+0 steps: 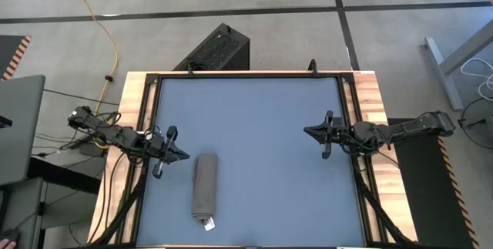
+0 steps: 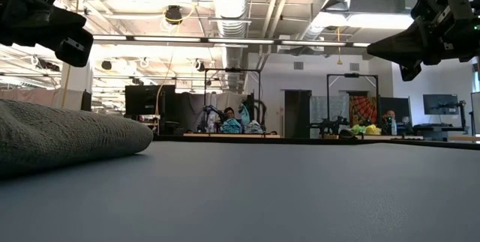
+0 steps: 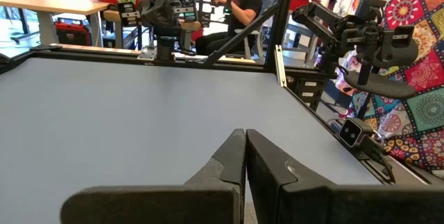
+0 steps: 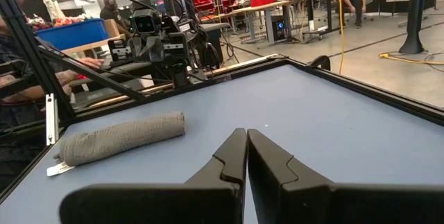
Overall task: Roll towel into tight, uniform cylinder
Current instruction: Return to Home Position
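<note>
- When seen from above, shows the taupe grey-brown soft fabric towel [image 1: 205, 187] rolled into a long cylinder on the blue-grey table mat [image 1: 254, 118], in the left front part, running from front to back.
- Puts a small white tag [image 1: 208, 223] at the roll's end nearest the table's front edge, flat on the mat.
- Finds the left gripper [image 1: 183, 156] just beside the roll's far end, on its left, raised off the mat and apart from the cloth. Fingers pressed together, clamped on nothing.
- Finds the right gripper [image 1: 306, 132] well apart from the towel, over the mat's right side and pointing inward. Fingers likewise together and empty.
- From table height, has the roll [image 2: 60, 141] filling the left foreground, with the left gripper [image 2: 75, 43] and right gripper [image 2: 382, 46] hanging high at the upper corners.
- From the right wrist, looks past the closed fingertips [image 4: 246, 134] across bare mat to the whole roll [image 4: 121, 135] and its tag [image 4: 59, 170].
- Frames the mat with a black metal frame [image 1: 246, 75] and a strip of pale wooden table top [image 1: 377, 102].
- Sets a black ribbed box [image 1: 219, 47] on the grey floor beyond the far edge, with a yellow cable [image 1: 100, 18] trailing left of it.
- Takes in seated people [image 2: 229, 122] in the room behind, and from the left wrist a seated person [image 3: 243, 2] in a dark shirt.
</note>
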